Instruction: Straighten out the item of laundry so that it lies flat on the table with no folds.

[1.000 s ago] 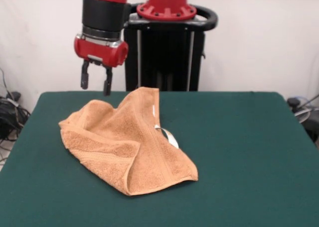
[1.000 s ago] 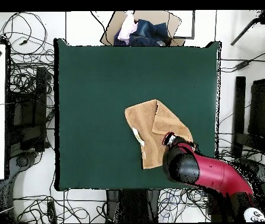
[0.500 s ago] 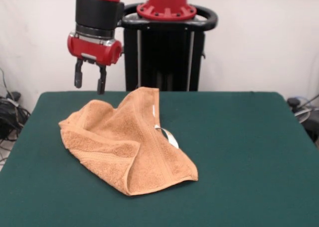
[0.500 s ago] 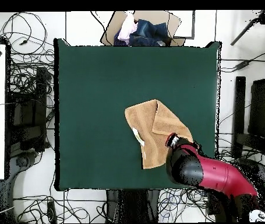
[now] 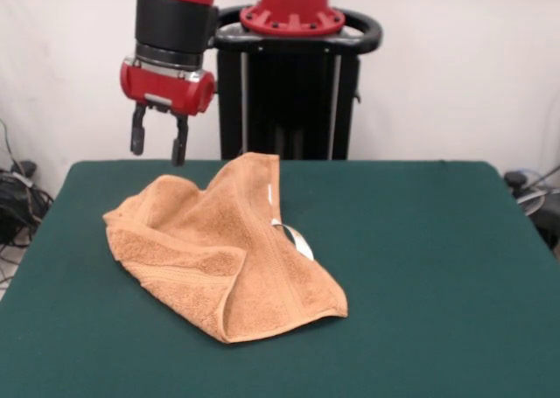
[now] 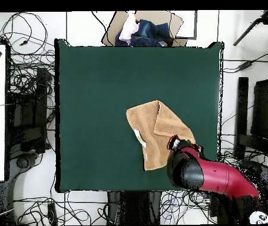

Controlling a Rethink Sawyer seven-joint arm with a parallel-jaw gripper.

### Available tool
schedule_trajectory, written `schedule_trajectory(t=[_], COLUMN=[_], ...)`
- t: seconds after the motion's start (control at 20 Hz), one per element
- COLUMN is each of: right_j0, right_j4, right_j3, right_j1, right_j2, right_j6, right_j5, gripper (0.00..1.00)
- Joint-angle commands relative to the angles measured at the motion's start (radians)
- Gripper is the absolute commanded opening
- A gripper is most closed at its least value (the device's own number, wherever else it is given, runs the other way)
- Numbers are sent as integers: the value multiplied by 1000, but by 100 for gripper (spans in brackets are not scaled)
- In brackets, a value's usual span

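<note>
In the front view the towel (image 5: pixel 223 249) lies on the bench (image 5: pixel 420 275), left of its middle, with one corner reaching toward the far edge. Its tag (image 5: pixel 296 239) sits on the towel's right side. The claw (image 5: pixel 157 144) hangs above the bench's far left part, over the towel's back left part, clear of it. The pedestal (image 5: pixel 293 83) stands behind the bench's far edge, right of the claw.

1. The towel (image 5: pixel 223 249) lay rumpled and folded over itself, left of centre on the green table (image 5: pixel 420 267).
2. Its white tag (image 5: pixel 297 239) showed at the right fold.
3. The gripper (image 5: pixel 157 151) hung at upper left, fingers apart, empty.
</note>
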Motion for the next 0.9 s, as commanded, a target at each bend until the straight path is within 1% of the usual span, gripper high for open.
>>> schedule_trajectory(t=[0.05, 0.2, 0.4, 0.7, 0.85, 0.9], right_j0=[51, 60, 52, 105, 121, 150], right_j4=[-52, -46, -26, -18, 5, 8], right_j3=[65, 52, 47, 37, 44, 38], right_j1=[64, 91, 138, 224, 261, 271], right_j2=[67, 62, 73, 4, -11, -42], right_j6=[75, 84, 86, 149, 167, 175], right_j5=[-91, -110, -99, -229, -233, -254], gripper=[100, 100, 100, 100, 100, 100])
